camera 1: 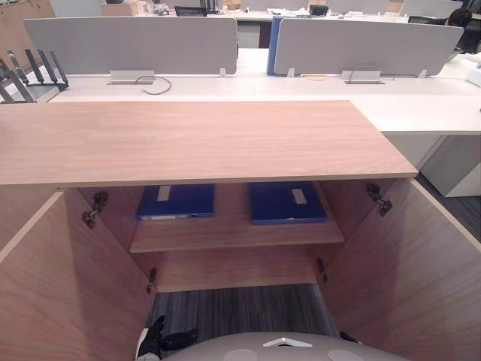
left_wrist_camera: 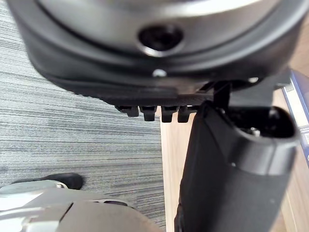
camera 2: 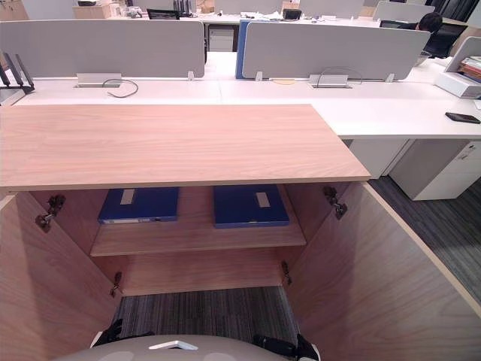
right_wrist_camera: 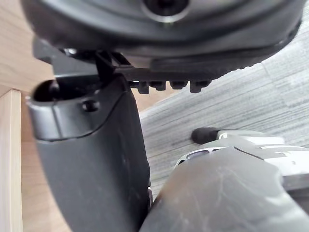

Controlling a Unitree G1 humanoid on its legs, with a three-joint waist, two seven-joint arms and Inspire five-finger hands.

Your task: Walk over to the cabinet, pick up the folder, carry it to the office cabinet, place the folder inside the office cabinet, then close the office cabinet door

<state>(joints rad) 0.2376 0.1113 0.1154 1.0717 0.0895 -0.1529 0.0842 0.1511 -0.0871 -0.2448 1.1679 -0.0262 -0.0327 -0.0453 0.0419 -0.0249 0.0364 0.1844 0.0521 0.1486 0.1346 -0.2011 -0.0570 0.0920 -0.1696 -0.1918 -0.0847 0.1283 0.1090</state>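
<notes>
Folders lie flat on the shelf (camera 1: 233, 235) inside the open cabinet (camera 1: 195, 139), a left folder (camera 1: 175, 201) beside a right folder (camera 1: 287, 201). Low down in front, the left hand (camera 1: 154, 340) and right hand (camera 2: 289, 347) hang loose, holding nothing.

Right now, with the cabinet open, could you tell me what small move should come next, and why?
Probably raise the right hand to the outer edge of the right door and start swinging it shut. The left blue folder and right blue folder lie flat on the upper shelf, both doors stand open, and this hand and the left hand hang low, holding nothing.
</notes>
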